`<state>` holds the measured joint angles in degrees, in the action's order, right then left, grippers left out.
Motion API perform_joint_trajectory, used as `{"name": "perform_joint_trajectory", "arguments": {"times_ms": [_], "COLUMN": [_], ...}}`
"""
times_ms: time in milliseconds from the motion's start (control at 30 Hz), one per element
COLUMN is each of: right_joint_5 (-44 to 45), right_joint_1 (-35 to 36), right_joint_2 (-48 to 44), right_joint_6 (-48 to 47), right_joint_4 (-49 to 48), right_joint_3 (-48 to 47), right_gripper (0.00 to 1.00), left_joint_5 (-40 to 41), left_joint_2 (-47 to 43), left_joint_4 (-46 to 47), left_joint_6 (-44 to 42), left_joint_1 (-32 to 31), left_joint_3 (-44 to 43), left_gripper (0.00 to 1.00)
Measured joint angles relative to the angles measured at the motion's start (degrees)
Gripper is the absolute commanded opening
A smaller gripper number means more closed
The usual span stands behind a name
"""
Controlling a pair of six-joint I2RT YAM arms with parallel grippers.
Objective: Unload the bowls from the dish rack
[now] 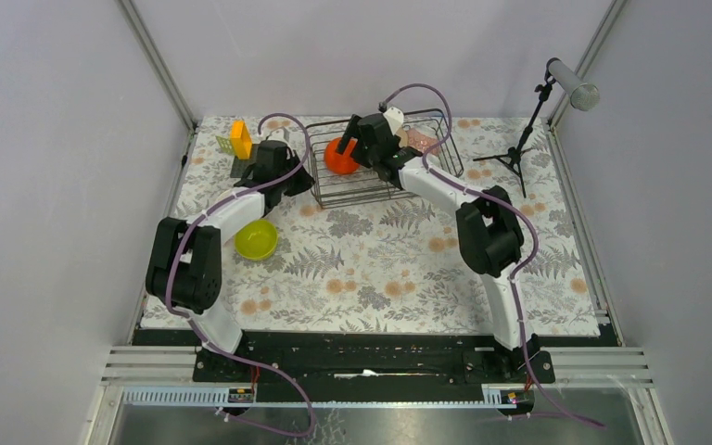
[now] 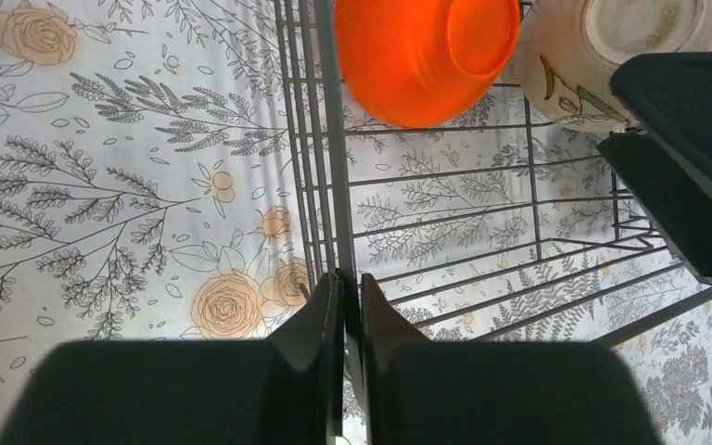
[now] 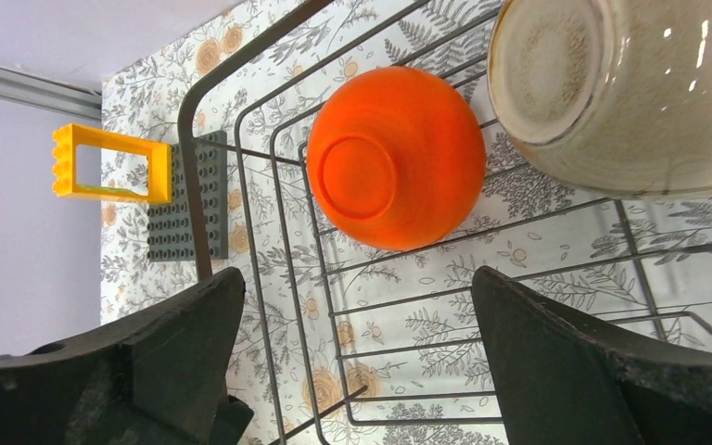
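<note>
The dark wire dish rack (image 1: 385, 176) stands at the back middle of the table. An orange bowl (image 1: 339, 156) lies on its side at the rack's left end, and a pink patterned bowl (image 1: 419, 139) sits further right. My left gripper (image 2: 352, 278) is shut on the rack's left rim wire (image 2: 332, 167). My right gripper (image 3: 352, 343) is open and empty, hovering inside the rack just short of the orange bowl (image 3: 394, 158). The cream bowl (image 3: 630, 93) lies beside that bowl. A yellow-green bowl (image 1: 256, 239) sits on the table at the left.
A yellow block (image 1: 240, 139) stands on a flat dark grey plate (image 3: 185, 199) left of the rack. A microphone stand (image 1: 528, 120) stands at the back right. The floral cloth (image 1: 389, 269) covers the table.
</note>
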<state>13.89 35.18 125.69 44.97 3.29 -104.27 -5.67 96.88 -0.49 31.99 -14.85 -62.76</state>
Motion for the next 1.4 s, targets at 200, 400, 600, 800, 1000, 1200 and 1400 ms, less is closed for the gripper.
{"name": "perform_joint_trajectory", "arguments": {"times_ms": [200, 400, 600, 800, 1000, 1200, 1400], "right_joint_5": [1.7, 1.6, 0.0, -5.1, -9.4, -12.1, -15.6], "right_joint_1": [-0.1, -0.4, -1.6, -3.5, -4.7, -4.9, -5.6], "right_joint_2": [-0.9, -1.7, -3.1, -3.1, -3.1, -4.2, -6.7], "right_joint_6": [-2.1, -1.6, -0.7, -0.5, -0.9, -2.4, -4.9], "right_joint_4": [0.2, 0.7, 0.4, -1.2, -3.8, -4.9, -8.4], "right_joint_3": [1.0, 4.1, 7.4, 8.7, 11.5, 15.9, 21.7], "right_gripper": [1.00, 1.00, 1.00, 1.00, 1.00, 1.00, 1.00], "left_joint_5": [0.3, 1.2, 3.7, 4.8, 3.2, 3.0, 3.5], "left_joint_2": [0.0, -1.9, -5.4, -9.0, -11.4, -16.0, -19.6], "left_joint_4": [-0.5, -1.5, -3.8, -4.1, -4.2, -4.1, -4.6], "left_joint_6": [1.6, 5.1, 11.1, 18.5, 22.6, 23.0, 20.2], "left_joint_1": [-0.1, -1.8, -5.6, -9.1, -13.2, -14.4, -13.5], "left_joint_3": [-0.3, 1.4, 4.3, 8.2, 10.4, 10.9, 10.8], "left_gripper": [0.00, 0.00, 0.00, 0.12, 0.47, 0.62, 0.61]}}
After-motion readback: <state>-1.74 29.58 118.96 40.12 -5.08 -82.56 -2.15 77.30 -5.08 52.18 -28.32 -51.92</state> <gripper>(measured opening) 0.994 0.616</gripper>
